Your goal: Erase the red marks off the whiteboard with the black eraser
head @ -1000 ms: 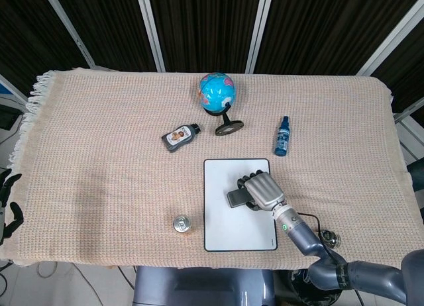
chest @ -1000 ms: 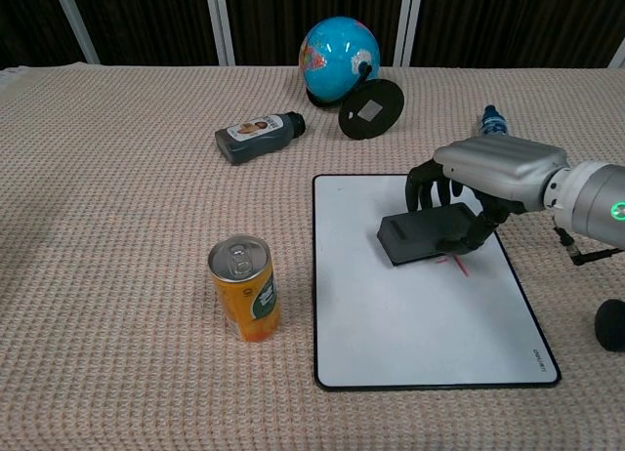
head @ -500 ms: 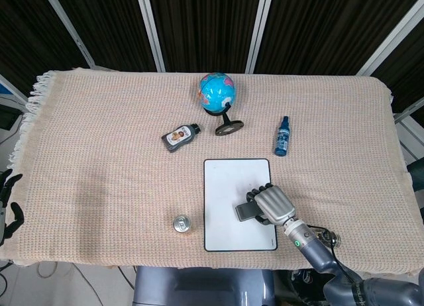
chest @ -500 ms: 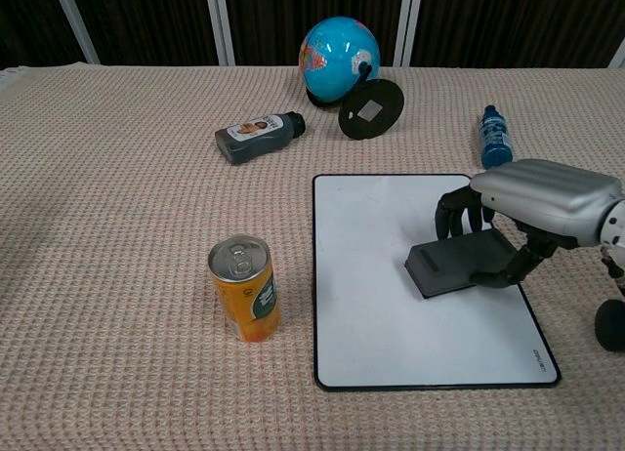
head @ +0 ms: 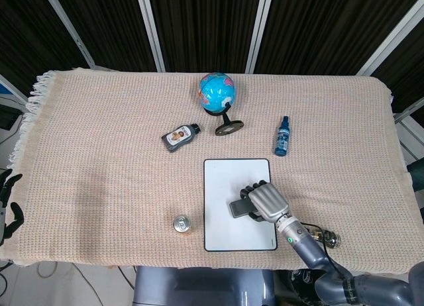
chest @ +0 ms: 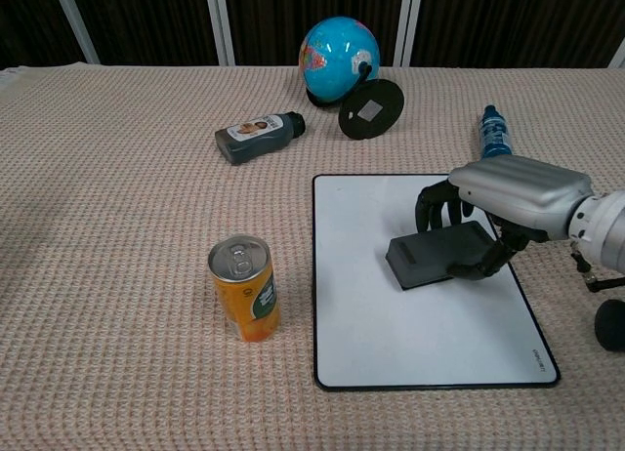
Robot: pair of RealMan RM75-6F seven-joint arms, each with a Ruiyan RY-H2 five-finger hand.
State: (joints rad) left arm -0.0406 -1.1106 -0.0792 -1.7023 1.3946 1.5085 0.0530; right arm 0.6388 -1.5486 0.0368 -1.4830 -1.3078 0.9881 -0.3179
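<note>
Right hand [chest: 513, 192] palm-down, gripping eraser [chest: 437, 255]

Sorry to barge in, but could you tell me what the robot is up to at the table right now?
The right hand holds a black eraser flat on the whiteboard, which lies on the cloth-covered table. No red marks show on the visible part of the board; anything under the eraser is hidden. The left hand sits off the table's left edge, holding nothing. A globe, dark bottle, blue bottle and orange can are untouched.
</note>
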